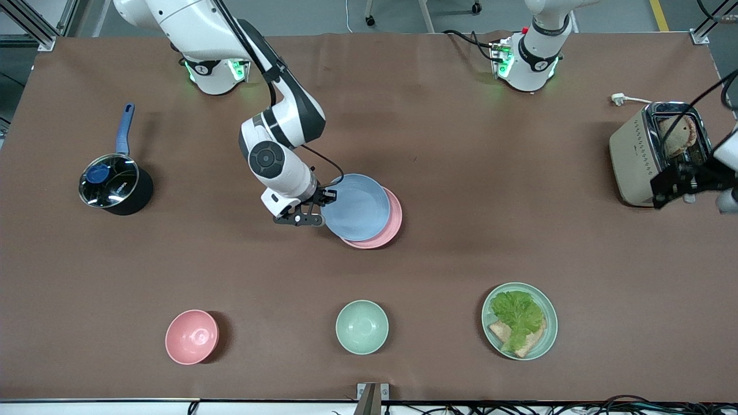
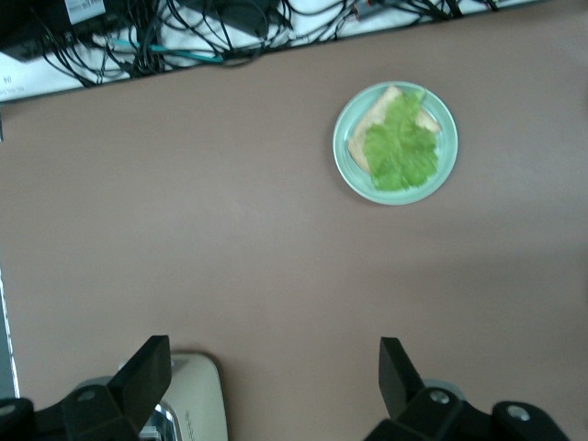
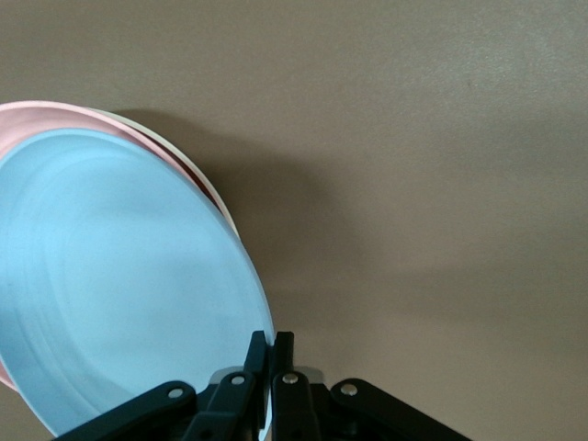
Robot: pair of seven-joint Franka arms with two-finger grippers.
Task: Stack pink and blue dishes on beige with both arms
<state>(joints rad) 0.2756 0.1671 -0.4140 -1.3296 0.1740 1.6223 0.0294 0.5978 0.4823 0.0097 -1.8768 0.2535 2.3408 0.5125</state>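
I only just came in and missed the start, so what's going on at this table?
The right gripper is shut on the rim of the blue plate and holds it over the pink plate in the middle of the table. In the right wrist view a thin beige plate edge shows under the pink one, so the stack looks nearly done. The left gripper hangs open over the toaster at the left arm's end of the table, moving.
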